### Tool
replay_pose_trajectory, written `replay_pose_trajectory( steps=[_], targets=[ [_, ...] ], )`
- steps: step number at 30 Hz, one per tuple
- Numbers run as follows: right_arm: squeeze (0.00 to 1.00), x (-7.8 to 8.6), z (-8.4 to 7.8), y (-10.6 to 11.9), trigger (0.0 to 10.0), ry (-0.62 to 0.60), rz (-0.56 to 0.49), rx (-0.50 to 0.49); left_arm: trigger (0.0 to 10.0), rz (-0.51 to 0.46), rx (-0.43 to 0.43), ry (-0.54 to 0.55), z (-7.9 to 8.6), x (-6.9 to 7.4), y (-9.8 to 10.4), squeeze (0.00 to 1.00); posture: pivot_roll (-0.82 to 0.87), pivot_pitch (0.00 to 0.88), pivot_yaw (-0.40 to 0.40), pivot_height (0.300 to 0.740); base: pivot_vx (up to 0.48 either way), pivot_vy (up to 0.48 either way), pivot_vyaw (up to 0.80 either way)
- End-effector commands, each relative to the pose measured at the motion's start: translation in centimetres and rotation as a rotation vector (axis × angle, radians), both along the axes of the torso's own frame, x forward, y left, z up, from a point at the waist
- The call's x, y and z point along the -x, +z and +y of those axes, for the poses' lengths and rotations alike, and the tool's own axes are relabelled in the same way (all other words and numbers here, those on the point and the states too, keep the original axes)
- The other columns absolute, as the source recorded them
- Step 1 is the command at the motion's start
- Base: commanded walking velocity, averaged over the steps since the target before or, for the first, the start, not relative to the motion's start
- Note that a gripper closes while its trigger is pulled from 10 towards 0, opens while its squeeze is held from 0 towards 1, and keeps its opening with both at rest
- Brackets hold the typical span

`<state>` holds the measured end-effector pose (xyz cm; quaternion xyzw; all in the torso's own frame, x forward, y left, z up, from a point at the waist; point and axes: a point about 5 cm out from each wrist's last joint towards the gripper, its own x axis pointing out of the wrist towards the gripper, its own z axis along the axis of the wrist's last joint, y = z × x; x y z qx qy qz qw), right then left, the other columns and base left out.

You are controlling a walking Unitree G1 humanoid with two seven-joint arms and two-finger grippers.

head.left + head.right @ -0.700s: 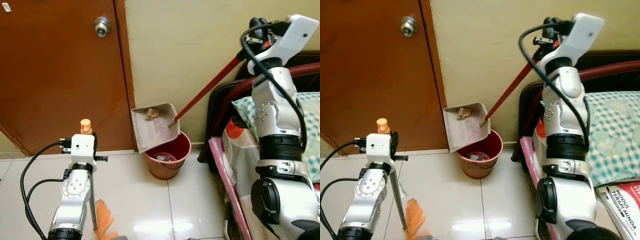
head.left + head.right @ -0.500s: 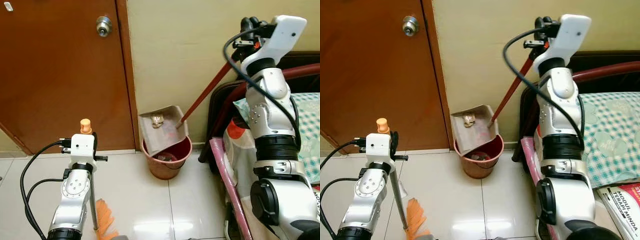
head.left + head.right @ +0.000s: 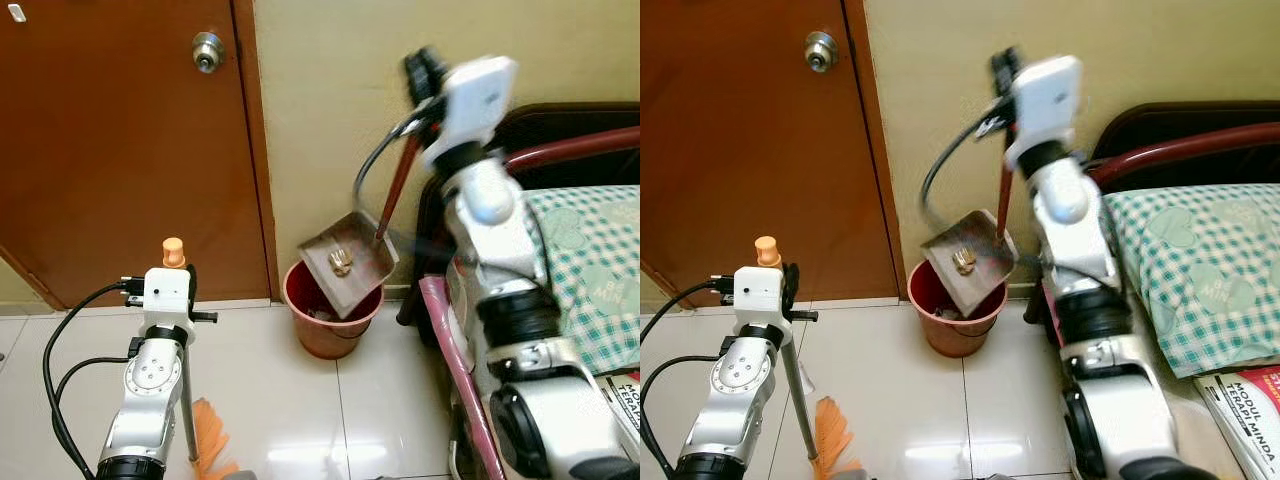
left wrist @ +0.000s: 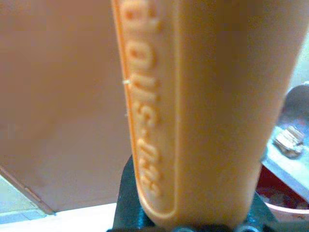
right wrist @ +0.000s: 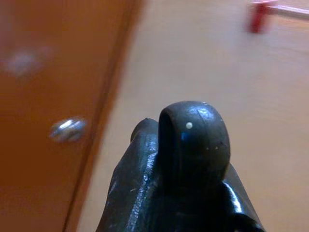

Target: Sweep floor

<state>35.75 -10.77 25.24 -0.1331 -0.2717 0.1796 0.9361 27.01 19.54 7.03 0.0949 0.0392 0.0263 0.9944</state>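
By the brown door [image 3: 120,150] and cream wall, my right gripper [image 3: 425,75] clamps the dustpan's red handle [image 3: 395,195], tilting the dustpan [image 3: 345,262] and its scrap above the red bin [image 3: 330,325]. My left gripper [image 3: 182,285] grips the broom [image 3: 185,400] upright on the tiles.

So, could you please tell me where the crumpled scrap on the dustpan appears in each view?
Left eye view: scrap on the dustpan, above the red bin.
Right eye view: scrap, same spot.
Left wrist view: scrap beside the broom handle.
Right wrist view: not in it.
Shared landmark: the red bin.
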Motion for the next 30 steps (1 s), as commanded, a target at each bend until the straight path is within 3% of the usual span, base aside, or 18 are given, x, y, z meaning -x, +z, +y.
replay_pose_trajectory(
  steps=[1,13,20,26,30],
  targets=[
    [0.00,1.2,1.5,-0.3,10.0,0.071,-0.095,0.140,10.0,0.046,0.034,-0.002,-0.2,0.3,-0.8,0.00,0.00,0.015,-0.021,0.740,0.000,0.000,0.00],
    [0.00,2.3,2.6,-1.6,10.0,0.187,-0.119,0.251,10.0,0.050,0.051,-0.019,-1.1,0.2,-1.1,0.00,-0.01,0.004,-0.033,0.740,0.000,0.000,0.00],
    [0.00,3.9,4.5,-4.9,10.0,0.418,0.006,0.405,10.0,0.046,0.047,-0.032,-1.2,0.1,-1.0,0.00,-0.01,0.004,-0.033,0.740,0.000,0.000,0.00],
    [0.00,4.3,4.7,-5.6,10.0,0.442,0.017,0.435,10.0,0.047,0.049,-0.033,-1.2,0.1,-1.1,0.00,-0.01,0.004,-0.033,0.740,0.000,0.000,0.00],
    [0.00,3.9,4.4,-4.0,10.0,0.351,-0.080,0.380,10.0,0.047,0.047,-0.035,-1.2,0.1,-1.1,0.00,-0.01,0.002,-0.032,0.740,0.000,0.000,0.00]
  ],
)
